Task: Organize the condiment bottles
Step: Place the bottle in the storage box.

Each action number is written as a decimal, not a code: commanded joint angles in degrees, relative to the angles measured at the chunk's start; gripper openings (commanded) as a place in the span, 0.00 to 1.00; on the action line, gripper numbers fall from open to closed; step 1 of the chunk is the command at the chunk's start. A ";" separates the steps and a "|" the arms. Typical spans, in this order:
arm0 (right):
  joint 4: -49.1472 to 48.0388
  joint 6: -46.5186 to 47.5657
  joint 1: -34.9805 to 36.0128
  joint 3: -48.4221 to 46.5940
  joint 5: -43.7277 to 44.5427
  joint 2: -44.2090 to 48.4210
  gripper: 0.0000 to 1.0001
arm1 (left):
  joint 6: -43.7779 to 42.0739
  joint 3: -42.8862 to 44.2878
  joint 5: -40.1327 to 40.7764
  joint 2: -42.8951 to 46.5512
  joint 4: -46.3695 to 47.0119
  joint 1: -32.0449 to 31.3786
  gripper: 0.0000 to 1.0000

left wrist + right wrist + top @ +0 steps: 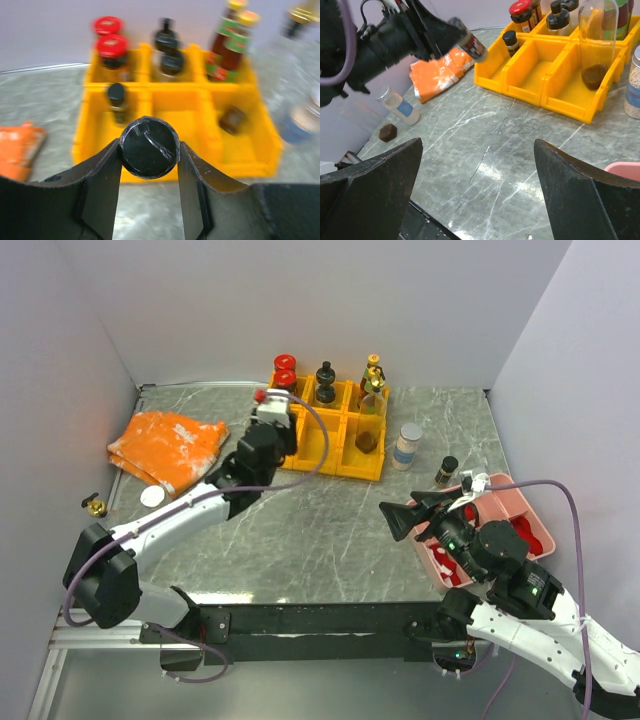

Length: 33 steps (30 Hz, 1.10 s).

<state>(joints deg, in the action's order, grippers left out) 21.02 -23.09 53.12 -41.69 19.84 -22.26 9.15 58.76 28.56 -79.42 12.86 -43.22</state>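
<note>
Gripping a dark bottle [149, 142] between its two fingers, the left end effector [149, 156] holds it lifted off the desk [330, 530] at the front left of the yellow rack [322, 462]. Its jaws are part closed, pressed against the bottle's round sides.

The rack has six compartments in two rows. The back left one holds two red-capped bottles [285, 366], the back middle holds two black-capped bottles [325, 380], and the back right holds yellow-capped bottles [373, 368] with green and red labels. A small black-capped bottle [116, 99] stands in the front left compartment. A clear bottle with dark liquid at its bottom [368, 435] stands in the front right one.

Just right of the rack, a silver-capped jar [407, 446] stands on the desk. A small dark bottle [446, 471] stands near it, beside the pink tray [503, 487] of red packets [530, 535].

The right end effector [405, 512] hovers above the desk at the tray's left side, jaws spread wide and holding nothing.

An orange cloth [165, 446] lies crumpled at the far left. The right wrist view shows a clear jar with a blue label [400, 107] standing upright near it.
</note>
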 commanded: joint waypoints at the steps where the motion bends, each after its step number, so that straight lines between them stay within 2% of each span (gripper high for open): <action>1: -2.47 0.94 0.31 -1.82 0.20 0.64 1.00 | 0.61 2.41 -0.25 0.50 1.72 5.77 0.01; 6: -4.05 0.86 0.31 -0.32 -1.11 0.82 1.00 | -0.97 0.83 -1.57 -2.75 7.60 9.20 0.01; 12: -4.48 0.68 0.31 -0.50 -2.51 -0.59 1.00 | -1.50 1.70 -8.16 -8.99 14.55 12.63 0.01; 19: -5.11 0.94 0.31 0.74 -2.17 -0.59 1.00 | -4.58 4.25 -9.57 -19.18 20.00 14.57 0.01; 25: -4.84 1.56 0.31 1.17 -0.59 -0.85 1.00 | -4.75 4.43 -13.35 -24.37 24.40 15.80 0.01; 31: -5.02 2.52 0.31 0.74 0.55 -1.91 1.00 | -5.11 6.54 -14.23 -30.26 25.98 16.77 0.09; 33: -4.76 2.70 0.23 0.47 1.26 -2.26 1.00 | -4.75 6.89 -14.40 -31.15 27.04 17.29 0.22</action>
<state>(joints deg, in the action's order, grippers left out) 18.26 -21.76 53.12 -40.77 19.07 -23.33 5.06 63.22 15.77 -109.21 33.82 -26.70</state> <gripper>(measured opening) 0.999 0.485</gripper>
